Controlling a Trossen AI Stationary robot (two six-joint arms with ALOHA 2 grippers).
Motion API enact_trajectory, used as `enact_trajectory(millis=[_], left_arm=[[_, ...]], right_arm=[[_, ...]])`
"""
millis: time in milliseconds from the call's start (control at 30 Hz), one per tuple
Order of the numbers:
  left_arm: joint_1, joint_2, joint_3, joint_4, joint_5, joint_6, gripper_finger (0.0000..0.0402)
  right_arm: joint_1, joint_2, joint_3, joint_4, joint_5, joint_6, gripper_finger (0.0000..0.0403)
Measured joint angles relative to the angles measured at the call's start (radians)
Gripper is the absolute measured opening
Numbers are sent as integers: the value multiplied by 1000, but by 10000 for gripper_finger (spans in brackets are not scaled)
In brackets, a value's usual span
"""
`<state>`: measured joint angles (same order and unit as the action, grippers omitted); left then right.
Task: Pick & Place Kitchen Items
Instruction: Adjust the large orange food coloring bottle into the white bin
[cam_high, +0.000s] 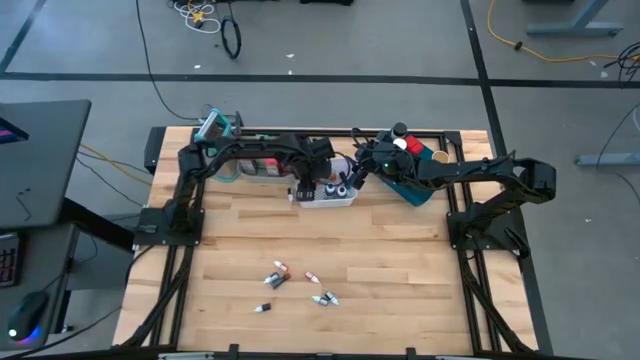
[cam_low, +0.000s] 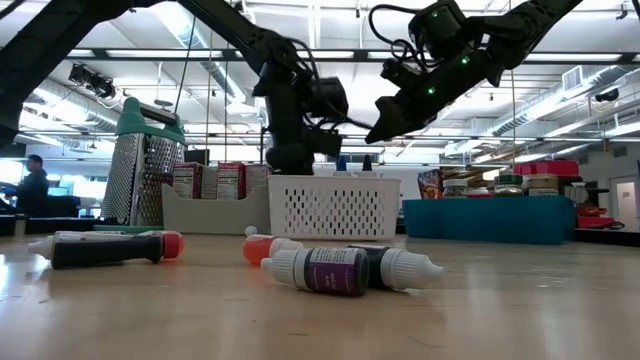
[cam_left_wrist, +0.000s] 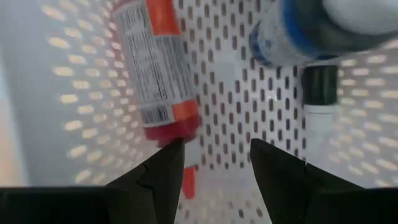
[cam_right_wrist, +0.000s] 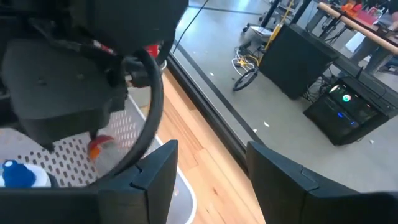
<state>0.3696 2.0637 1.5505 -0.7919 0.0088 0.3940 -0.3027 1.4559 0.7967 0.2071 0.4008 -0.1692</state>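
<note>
Overhead and table-level cameras share the white basket (cam_high: 328, 197); 2 wrist cameras close.

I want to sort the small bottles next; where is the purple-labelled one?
In the low view, the purple-labelled bottle lies on its side on the table, front centre, against a white-capped bottle, before the white mesh basket.

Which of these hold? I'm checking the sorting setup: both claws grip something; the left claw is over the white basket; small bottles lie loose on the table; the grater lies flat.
Both claws grip something: false. The left claw and right claw are open and empty.
The left claw is over the white basket: true.
Small bottles lie loose on the table: true.
The grater lies flat: false. It stands upright.
</note>
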Motion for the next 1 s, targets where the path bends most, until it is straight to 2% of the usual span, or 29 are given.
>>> enact_trajectory(millis=[233,367,500,633,767,1000], left_arm=[[9,58,1,-31,-5,-41,194],[10,61,-1,-37,0,7,188],[5,50,10,-22,-25,32,146],[6,50,32,-28,-47,53,76],[2,48,59,-55,-112,74,12],[-11,-34,71,-86,-144,109,6]], right_arm=[[0,0,0,5,0,-7,201],[0,0,0,8,1,-22,201],[0,0,0,9,1,-23,201],[0,0,0,9,2,-23,201],[0,0,0,9,2,-23,201],[0,0,0,7,2,-23,201]])
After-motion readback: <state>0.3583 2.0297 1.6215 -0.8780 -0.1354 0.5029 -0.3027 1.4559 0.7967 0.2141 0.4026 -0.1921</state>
